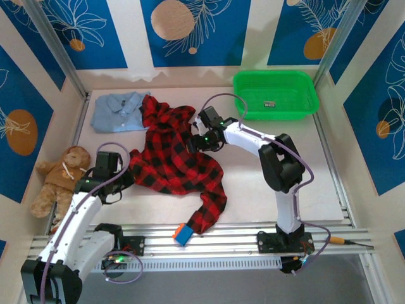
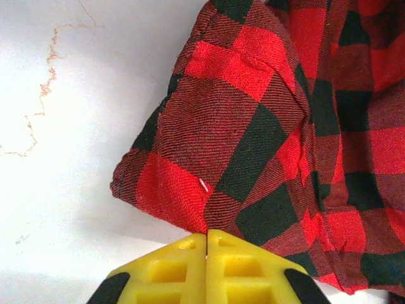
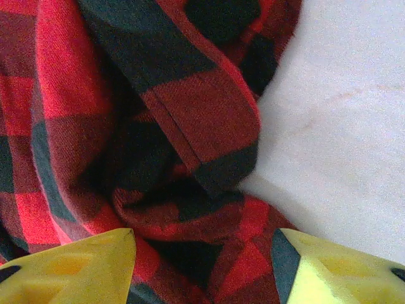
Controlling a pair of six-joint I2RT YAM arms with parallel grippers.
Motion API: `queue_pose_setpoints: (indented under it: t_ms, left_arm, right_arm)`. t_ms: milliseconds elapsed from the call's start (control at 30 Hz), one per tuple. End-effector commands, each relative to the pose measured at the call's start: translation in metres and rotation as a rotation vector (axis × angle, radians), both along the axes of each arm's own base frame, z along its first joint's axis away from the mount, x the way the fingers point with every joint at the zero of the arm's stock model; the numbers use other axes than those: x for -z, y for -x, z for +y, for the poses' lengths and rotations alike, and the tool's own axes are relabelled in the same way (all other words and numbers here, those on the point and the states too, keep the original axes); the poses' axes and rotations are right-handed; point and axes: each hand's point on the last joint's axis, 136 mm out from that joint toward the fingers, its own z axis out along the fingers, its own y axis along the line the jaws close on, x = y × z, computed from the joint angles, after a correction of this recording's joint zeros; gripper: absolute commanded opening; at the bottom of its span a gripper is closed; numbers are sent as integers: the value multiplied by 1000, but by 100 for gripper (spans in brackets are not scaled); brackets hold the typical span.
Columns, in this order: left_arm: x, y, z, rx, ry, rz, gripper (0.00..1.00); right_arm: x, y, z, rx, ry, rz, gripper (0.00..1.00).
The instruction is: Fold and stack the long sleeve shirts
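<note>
Halfway at best: the blue shirt (image 1: 120, 113) is laid roughly folded at the surface's (image 1: 253, 183) far left, the flannel shirt (image 1: 171, 158) left crumpled mid-surface, nothing stacked. Left hand (image 2: 207, 235) is clamped shut at its hem; right hand (image 3: 202, 244) held wide over its folds.

The large flannel shirt (image 1: 177, 161) is checked red and black; the collared cloth shirt (image 1: 119, 112) is plain light blue; the rectangular plastic basket (image 1: 278, 114) is bright green; the plush teddy bear (image 1: 61, 176) is tan.
</note>
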Motion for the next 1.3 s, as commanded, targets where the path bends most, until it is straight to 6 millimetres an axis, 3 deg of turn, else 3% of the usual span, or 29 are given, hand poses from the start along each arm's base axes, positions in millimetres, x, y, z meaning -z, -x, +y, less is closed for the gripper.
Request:
queue_pose_setpoints:
  t_ms: [0,167,333,400,500,567,667,767,933,1100,1267]
  left_arm:
    - [5,1,5,0,-26,5,0]
    - [4,1,6,0,-26,2,0]
    - [3,-1,5,2,-21,-2,0]
    - [1,-1,7,2,-26,-4,0]
    - [-1,-2,8,2,-29,-8,0]
    - [-2,-4,9,-2,-31,-12,0]
    - [-6,-8,11,-6,-35,-23,0]
    - [-13,-14,14,-15,-38,-45,0]
    - [-31,-22,29,-63,-47,-92,0]
    - [-43,-27,43,-99,-44,-120,0]
    - [-42,-28,42,-110,-10,-137,0]
  right_arm:
    - [-6,-19,17,-61,-71,-37,60]
    - [11,-35,20,-59,-35,-29,60]
    - [19,-34,36,-121,-97,22,58]
    - [19,-31,39,-136,-120,31,51]
    - [6,-37,32,-91,-135,12,21]
    - [-11,-49,16,-21,-99,-33,7]
    - [-42,-71,-19,84,2,-132,0]
    - [-79,-90,-50,158,77,-223,0]
    - [-122,-113,-98,290,147,-321,0]
    - [-145,-128,-131,371,181,-346,0]
    - [-156,-142,-148,413,216,-356,0]
